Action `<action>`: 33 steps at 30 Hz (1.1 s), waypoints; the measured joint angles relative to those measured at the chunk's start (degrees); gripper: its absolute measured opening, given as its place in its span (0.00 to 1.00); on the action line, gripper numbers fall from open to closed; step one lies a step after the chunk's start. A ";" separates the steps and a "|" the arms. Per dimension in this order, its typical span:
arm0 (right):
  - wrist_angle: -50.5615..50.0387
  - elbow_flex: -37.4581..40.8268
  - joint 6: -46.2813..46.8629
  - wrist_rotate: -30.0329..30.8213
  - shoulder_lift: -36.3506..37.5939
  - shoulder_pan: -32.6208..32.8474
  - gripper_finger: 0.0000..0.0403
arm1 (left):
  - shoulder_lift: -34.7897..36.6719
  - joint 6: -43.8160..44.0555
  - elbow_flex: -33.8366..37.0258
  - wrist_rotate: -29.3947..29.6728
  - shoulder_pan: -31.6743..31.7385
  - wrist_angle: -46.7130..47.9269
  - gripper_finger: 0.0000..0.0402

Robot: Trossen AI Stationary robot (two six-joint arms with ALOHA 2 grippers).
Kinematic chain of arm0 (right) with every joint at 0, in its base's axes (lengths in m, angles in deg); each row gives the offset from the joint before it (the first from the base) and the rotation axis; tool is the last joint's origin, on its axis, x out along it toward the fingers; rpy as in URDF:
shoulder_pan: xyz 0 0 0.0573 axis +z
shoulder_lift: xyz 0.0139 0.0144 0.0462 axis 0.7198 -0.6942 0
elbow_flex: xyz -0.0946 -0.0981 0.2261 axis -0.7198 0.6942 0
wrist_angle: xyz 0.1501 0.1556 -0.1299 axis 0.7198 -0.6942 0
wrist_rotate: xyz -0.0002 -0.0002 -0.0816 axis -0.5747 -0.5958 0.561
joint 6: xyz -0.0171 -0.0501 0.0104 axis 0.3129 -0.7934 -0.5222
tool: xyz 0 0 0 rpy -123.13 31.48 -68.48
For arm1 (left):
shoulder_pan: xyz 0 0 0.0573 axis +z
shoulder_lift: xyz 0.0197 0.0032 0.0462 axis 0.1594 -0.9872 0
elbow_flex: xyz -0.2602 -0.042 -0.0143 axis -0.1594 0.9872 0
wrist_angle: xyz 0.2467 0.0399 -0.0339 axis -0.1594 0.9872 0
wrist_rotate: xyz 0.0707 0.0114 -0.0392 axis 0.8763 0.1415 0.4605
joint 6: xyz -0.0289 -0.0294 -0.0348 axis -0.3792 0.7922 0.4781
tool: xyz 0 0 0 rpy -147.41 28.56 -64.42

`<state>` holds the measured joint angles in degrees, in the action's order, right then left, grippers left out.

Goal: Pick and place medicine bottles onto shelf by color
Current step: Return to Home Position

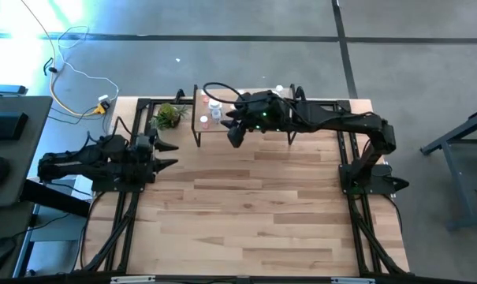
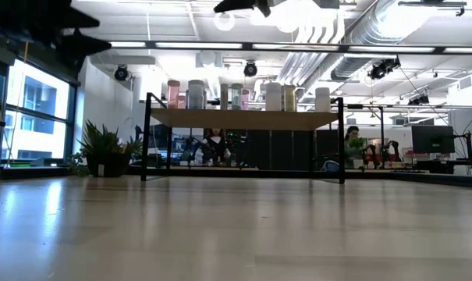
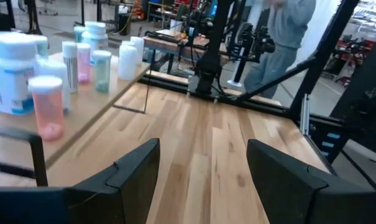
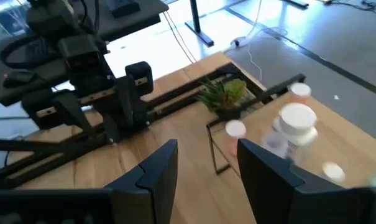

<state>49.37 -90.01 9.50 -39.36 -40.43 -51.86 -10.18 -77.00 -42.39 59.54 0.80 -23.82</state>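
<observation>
The shelf (image 2: pixel 243 119) stands at the table's far edge on thin black legs. Several medicine bottles stand upright on its board: a wide white jar (image 3: pixel 10 74), a pink vial (image 3: pixel 48 106), a green-tinted vial (image 3: pixel 102 70) and a white-capped bottle (image 4: pixel 296 124). My left gripper (image 1: pixel 173 155) hangs open at the table's left side, level, with nothing between its fingers (image 3: pixel 138 168). My right gripper (image 1: pixel 234 140) hovers open over the shelf's near left part, also holding nothing (image 4: pixel 207 149).
A small green plant (image 1: pixel 169 117) stands left of the shelf at the far edge. Black frame rails run along the table's left and right sides. The broad wooden tabletop (image 1: pixel 254 213) lies in front of the shelf. A person (image 3: pixel 287 37) stands beyond the table.
</observation>
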 joint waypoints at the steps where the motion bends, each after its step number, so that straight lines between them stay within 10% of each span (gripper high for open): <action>1: -1.00 0.02 0.27 0.47 0.43 0.30 0.39 | 0.65 -0.05 1.07 0.00 0.00 -0.39 0.57; 25: -35.71 0.05 -1.61 24.92 22.60 9.52 0.39 | 1.78 -1.73 12.73 2.73 0.15 -4.37 0.57; 33: -26.58 24.50 -0.22 23.00 40.46 9.49 0.39 | 1.78 -1.70 12.73 5.66 0.15 -4.65 0.57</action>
<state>22.79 -65.51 9.28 -16.36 0.03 -42.37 -8.41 -78.70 -29.66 65.20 0.96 -28.46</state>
